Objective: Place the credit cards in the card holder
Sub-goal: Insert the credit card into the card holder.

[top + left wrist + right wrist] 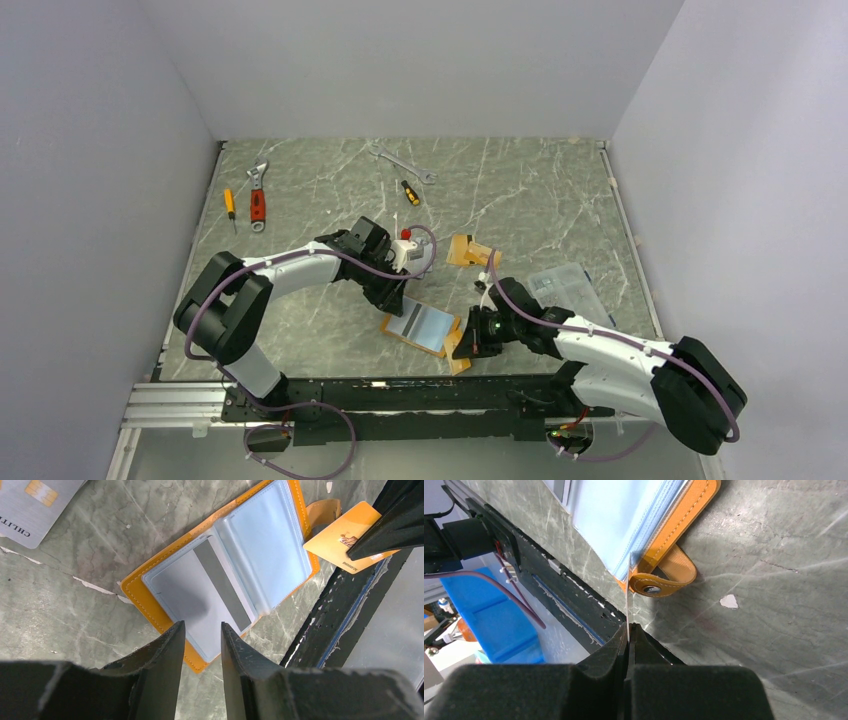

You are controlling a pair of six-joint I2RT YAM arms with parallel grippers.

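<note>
Holder: card holder (425, 330) lies open, pockets up, near the front edge of the worktop (520, 190), where both arms reach it.
Right: right pincer (629, 627) is clamped on an orange card (345, 540), edge-on beside the snap tab (664, 577), likely lining it up with a pocket.
Left: left pincer (201, 626) has its jaws apart and empty over the holder, perhaps to steady it.
Filled: striped card (220, 585) sits in a clear pocket.
Waiting: grey card (30, 505) lies nearby.
Room: green marbled surface, plain grey walls (420, 60).

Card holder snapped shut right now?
No, the card holder lies spread open with its clear pockets facing up, and a striped silver card shows inside one pocket.
</note>
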